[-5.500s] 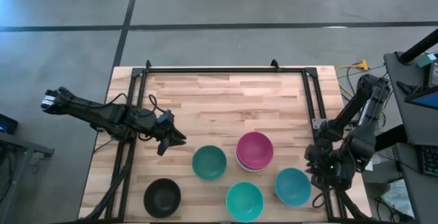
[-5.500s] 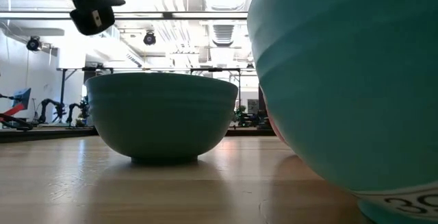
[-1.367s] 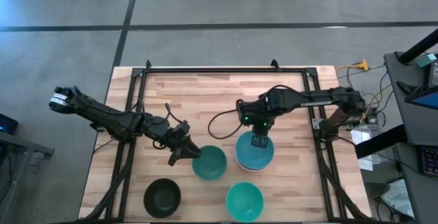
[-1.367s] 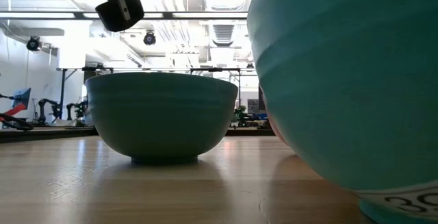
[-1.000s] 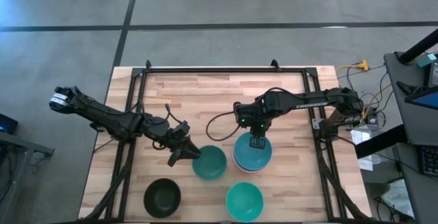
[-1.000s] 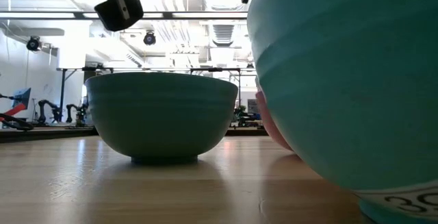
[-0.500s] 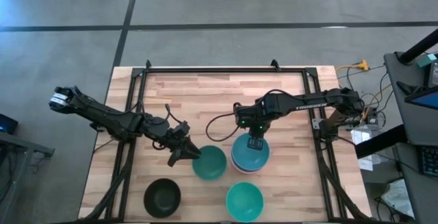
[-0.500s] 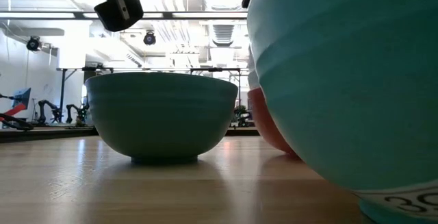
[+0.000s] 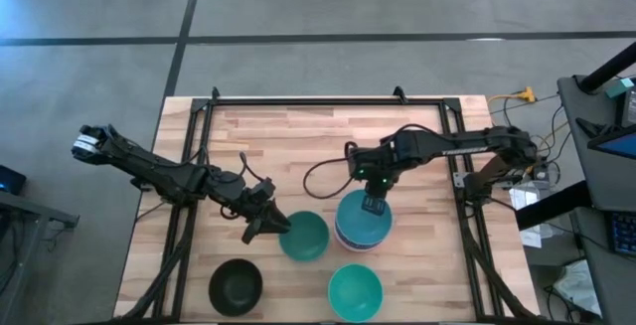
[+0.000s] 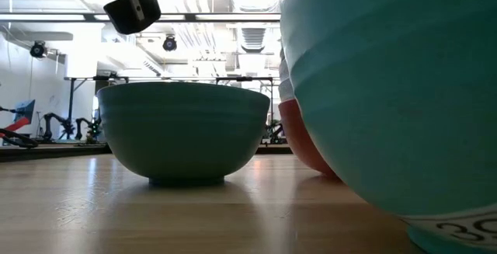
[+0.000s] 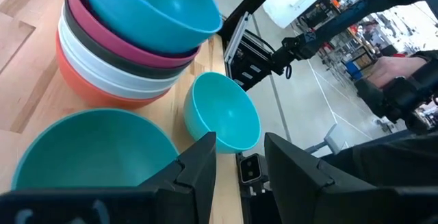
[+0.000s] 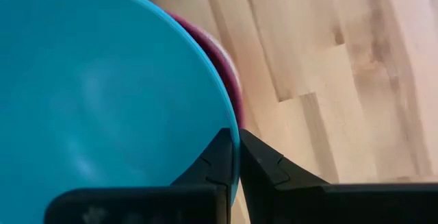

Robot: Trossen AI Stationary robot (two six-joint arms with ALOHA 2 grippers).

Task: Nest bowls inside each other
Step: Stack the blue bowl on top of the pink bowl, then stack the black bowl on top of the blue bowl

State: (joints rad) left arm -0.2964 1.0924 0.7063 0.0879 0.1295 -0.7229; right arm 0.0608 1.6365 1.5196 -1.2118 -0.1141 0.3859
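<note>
A stack of bowls (image 9: 358, 228) stands mid-table with a blue bowl (image 11: 147, 5) tilted on top. Below it come magenta, black, white and, lowest, a red-pink bowl (image 10: 304, 144). My right gripper (image 9: 373, 204) is shut on the blue bowl's far rim. A dark teal bowl (image 9: 303, 236) rests on its base left of the stack. My left gripper (image 9: 276, 228) hangs open just above and left of it, holding nothing. A turquoise bowl (image 9: 355, 290) and a black bowl (image 9: 236, 285) stand near the front edge. My right gripper pinches the blue bowl's rim (image 12: 235, 125) at its far side, one finger inside the bowl and one outside. The fingers come steeply from above, pointing down. The bowl sits tilted in the magenta bowl (image 12: 222, 63) atop the stack.
Bare wood (image 9: 298, 146) covers the table's far half. A black metal frame (image 9: 328, 102) runs along the far and side edges. A cable (image 9: 323, 171) loops from my right arm over the table. In the low view the turquoise bowl (image 10: 388, 91) fills the right side.
The stack with the blue bowl has slid a little toward the table's left, nearer the dark teal bowl. In the low view its red-pink bottom bowl has come out from behind the turquoise bowl. My right gripper has closed on the rim and rolled slightly.
</note>
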